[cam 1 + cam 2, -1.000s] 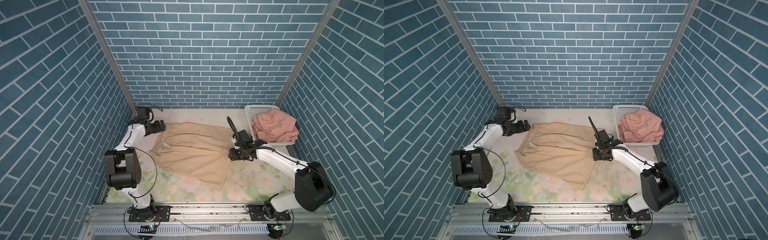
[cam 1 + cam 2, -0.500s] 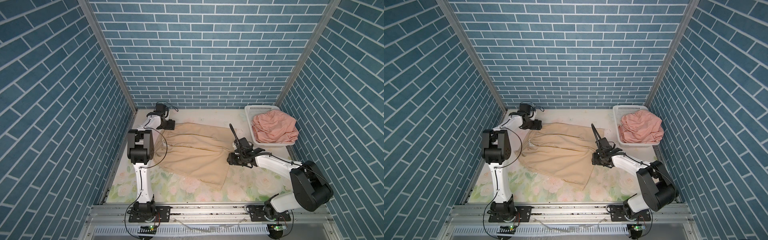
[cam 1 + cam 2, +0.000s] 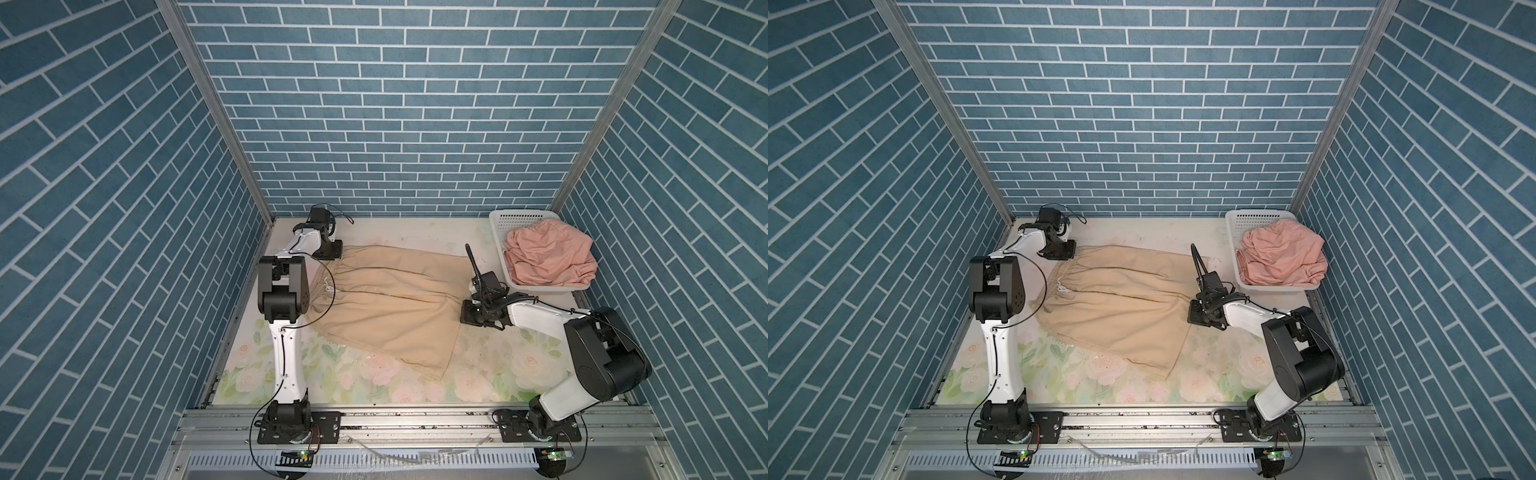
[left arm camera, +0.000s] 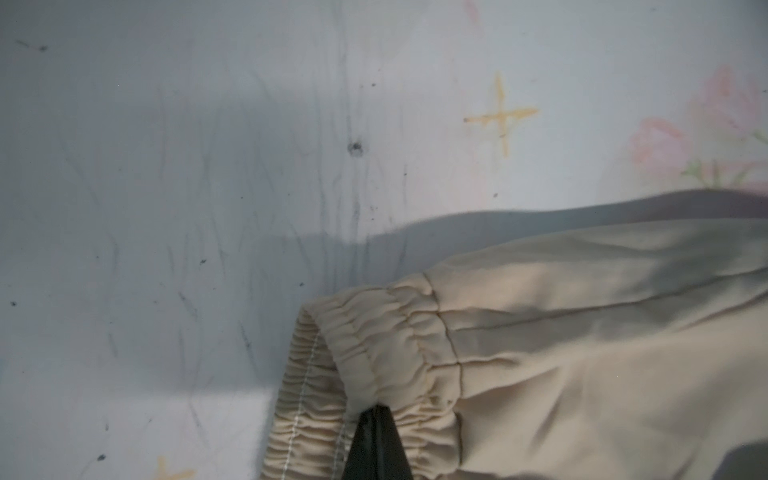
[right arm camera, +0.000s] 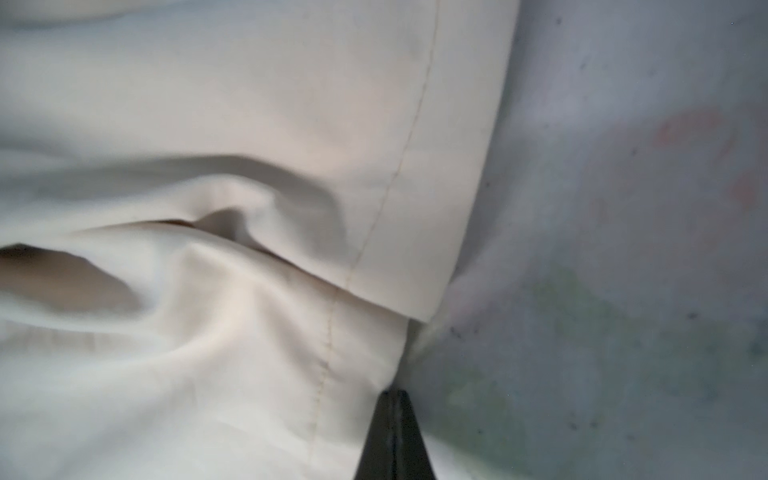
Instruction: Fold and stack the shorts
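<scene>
The beige shorts point(image 3: 390, 307) point(image 3: 1117, 307) lie spread flat on the floral table, waistband to the left and legs to the right. My left gripper point(image 3: 332, 254) point(image 3: 1062, 252) is shut on the far corner of the gathered waistband point(image 4: 374, 353); in the left wrist view its tips point(image 4: 376, 409) pinch the elastic. My right gripper point(image 3: 465, 315) point(image 3: 1192, 313) is low at the right edge, and its tips point(image 5: 395, 392) are shut on the leg hem point(image 5: 332, 374). The pink shorts point(image 3: 548, 257) point(image 3: 1283, 257) sit bunched in the basket.
A white perforated basket point(image 3: 511, 216) point(image 3: 1250, 216) stands at the back right corner, close to my right arm. Blue brick walls close in three sides. Bare table point(image 3: 395, 232) shows behind the beige shorts and floral mat point(image 3: 374, 374) in front.
My left arm swung in and its gripper moved right to the waistband corner and shut on it. My right gripper lowered at the leg hem and shut on it.
</scene>
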Available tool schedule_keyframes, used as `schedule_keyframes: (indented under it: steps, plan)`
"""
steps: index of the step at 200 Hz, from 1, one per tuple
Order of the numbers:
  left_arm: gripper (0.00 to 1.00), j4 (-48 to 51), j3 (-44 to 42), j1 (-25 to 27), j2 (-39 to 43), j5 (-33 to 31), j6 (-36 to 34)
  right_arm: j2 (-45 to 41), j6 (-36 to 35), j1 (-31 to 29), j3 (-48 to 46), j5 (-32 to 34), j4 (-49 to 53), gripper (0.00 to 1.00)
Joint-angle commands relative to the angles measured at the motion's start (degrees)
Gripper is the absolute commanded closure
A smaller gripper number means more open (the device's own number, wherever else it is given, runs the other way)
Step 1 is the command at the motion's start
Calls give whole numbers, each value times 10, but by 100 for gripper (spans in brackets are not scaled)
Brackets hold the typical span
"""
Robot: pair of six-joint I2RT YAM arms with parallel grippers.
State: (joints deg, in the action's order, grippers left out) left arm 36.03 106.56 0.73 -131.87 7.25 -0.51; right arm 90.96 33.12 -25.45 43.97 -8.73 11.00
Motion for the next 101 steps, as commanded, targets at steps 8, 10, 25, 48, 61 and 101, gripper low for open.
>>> schedule_keyframes:
  steps: [8, 10, 25, 48, 61, 101]
  plan:
    - [100, 27, 5, -21, -4, -12, 15, 35, -23, 22, 35, -14, 4, 100]
    - [100, 26, 3, -22, -2, -11, 17, 37, -24, 24, 38, -15, 4, 100]
    - [100, 15, -12, -35, 13, -5, 31, 53, -37, 37, 57, -22, 9, 100]
    - [100, -6, -39, -51, 37, 15, 45, 77, -60, 56, 92, -30, 22, 100]
    - [100, -18, -62, -56, 55, 11, 55, 91, -70, 70, 110, -35, 26, 100]
    - [100, -32, -134, -82, 102, 24, 90, 97, -92, 88, 150, -51, 56, 100]
